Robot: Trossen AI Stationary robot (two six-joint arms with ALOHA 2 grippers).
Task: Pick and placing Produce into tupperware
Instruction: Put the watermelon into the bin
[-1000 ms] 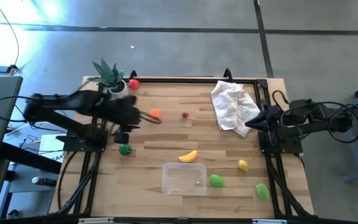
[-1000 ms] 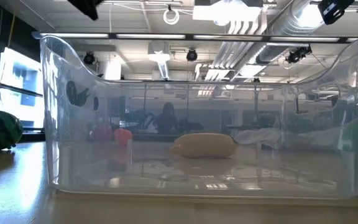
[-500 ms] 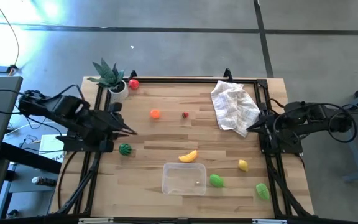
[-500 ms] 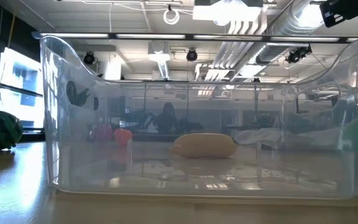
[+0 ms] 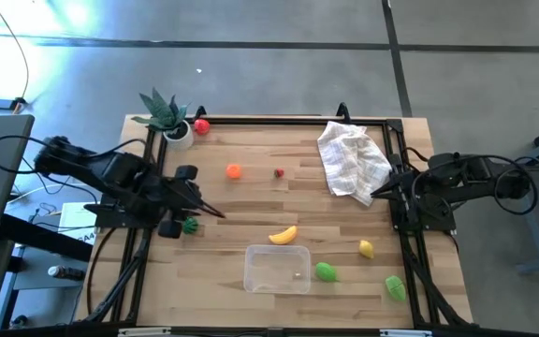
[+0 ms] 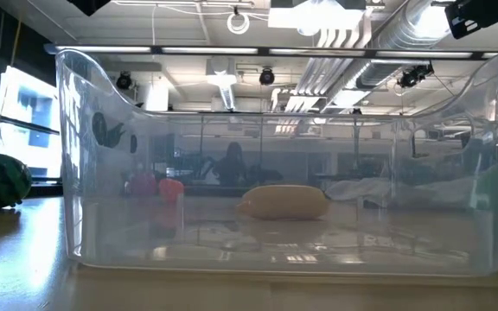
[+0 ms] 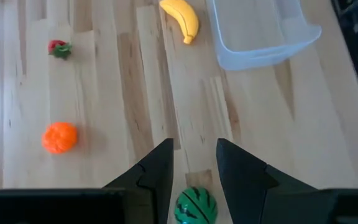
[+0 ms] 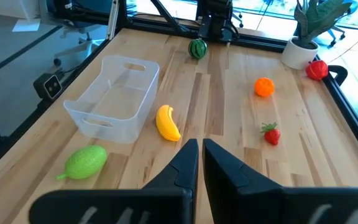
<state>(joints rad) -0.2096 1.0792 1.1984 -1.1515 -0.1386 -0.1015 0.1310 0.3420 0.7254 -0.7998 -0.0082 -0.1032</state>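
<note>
Now the left gripper (image 5: 215,213) hangs over the table's (image 5: 251,201) left side, fingers partly open and holding nothing, its tips just past the melon (image 7: 195,205). An orange (image 5: 234,171) and a strawberry (image 5: 280,173) lie farther back, near the middle. Beside the cloth (image 5: 351,161), at the right edge, the right gripper (image 5: 374,193) waits, closed and empty. At the front, the tupperware (image 5: 277,269) holds no produce; the banana (image 5: 284,235) lies just behind it, and a lime (image 5: 326,271), a lemon (image 5: 366,248) and another green piece (image 5: 395,286) lie to its right.
</note>
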